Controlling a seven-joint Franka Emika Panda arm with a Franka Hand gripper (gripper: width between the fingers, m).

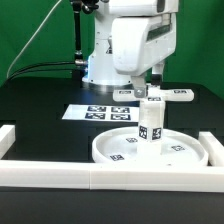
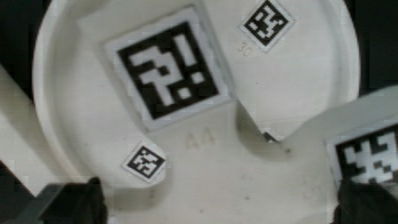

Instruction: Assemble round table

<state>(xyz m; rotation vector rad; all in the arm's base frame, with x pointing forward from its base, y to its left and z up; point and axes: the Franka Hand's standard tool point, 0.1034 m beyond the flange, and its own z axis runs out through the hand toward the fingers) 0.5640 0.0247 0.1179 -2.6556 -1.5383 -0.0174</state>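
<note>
The large white rimmed disc [image 1: 108, 150] lies flat on the black table. The short cylinder leg [image 1: 150, 128] stands upright on it. The cross-shaped piece [image 1: 170, 97] sits across the top of the leg, its tagged arms reaching toward the exterior view's left and right. My gripper [image 1: 148, 91] is at the leg top, its open fingers astride the cross-shaped piece. In the wrist view the disc [image 2: 71, 95] with its tags fills the picture, and an arm of the cross-shaped piece [image 2: 342, 128] shows at one side. My gripper [image 2: 217, 202] has its dark fingers [image 2: 57, 200] far apart, with white surface between them.
The marker board [image 1: 98, 112] lies flat behind the disc, toward the exterior view's left. Long white border rails run along the front [image 1: 90, 178], the left [image 1: 12, 140] and the right [image 1: 214, 140]. The robot's base [image 1: 100, 60] stands at the back.
</note>
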